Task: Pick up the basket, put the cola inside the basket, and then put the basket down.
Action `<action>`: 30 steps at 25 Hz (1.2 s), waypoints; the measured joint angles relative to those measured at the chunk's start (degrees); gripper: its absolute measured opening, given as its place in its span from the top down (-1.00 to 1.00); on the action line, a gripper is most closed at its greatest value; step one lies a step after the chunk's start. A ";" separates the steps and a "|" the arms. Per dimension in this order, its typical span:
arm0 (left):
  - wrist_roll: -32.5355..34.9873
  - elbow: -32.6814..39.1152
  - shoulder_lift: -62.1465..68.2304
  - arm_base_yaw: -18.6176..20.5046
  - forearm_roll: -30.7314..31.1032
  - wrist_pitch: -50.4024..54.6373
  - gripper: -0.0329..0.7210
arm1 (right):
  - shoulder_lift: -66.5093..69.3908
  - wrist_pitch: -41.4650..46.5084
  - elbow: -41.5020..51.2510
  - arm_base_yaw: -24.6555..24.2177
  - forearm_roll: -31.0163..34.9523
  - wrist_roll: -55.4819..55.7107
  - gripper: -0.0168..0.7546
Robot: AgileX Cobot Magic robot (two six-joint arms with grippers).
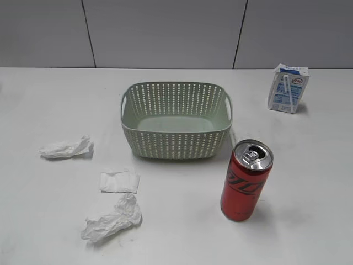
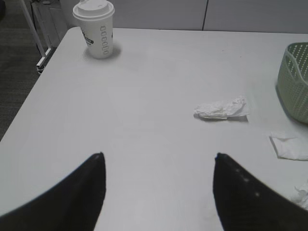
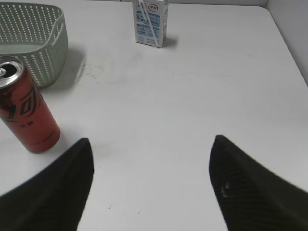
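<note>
Basket: pale grey-green, slotted walls, standing upright and empty on the white table near its middle; I see its corner at the top left of my right wrist view and its edge at the far right of my left wrist view.
Table: white, bearing everything listed here.
Cola: tall red can with black lettering and a silver top, upright, in front of the basket's right corner and near it but not touching; in my right wrist view it stands at the left, just beyond my left-hand finger.
Carton: blue and white, upright, far back on the right, well apart from the can.
Paper cup: white with a lid, at the far left corner of the table, seen only from my left wrist.
Tissues: one crumpled piece left of the basket, a flatter folded piece in front of it, a larger crumpled piece nearest the front.
My left pincer: fingers spread wide apart, holding nothing, above bare table well left of the basket.
My right pincer: fingers spread wide apart, holding nothing, above bare table to the right of the cola.
</note>
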 joint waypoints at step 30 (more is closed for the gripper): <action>0.00 -2.56 8.54 0.00 -1.68 -3.24 -0.50 | 0.00 0.00 0.00 0.00 0.00 0.00 -0.50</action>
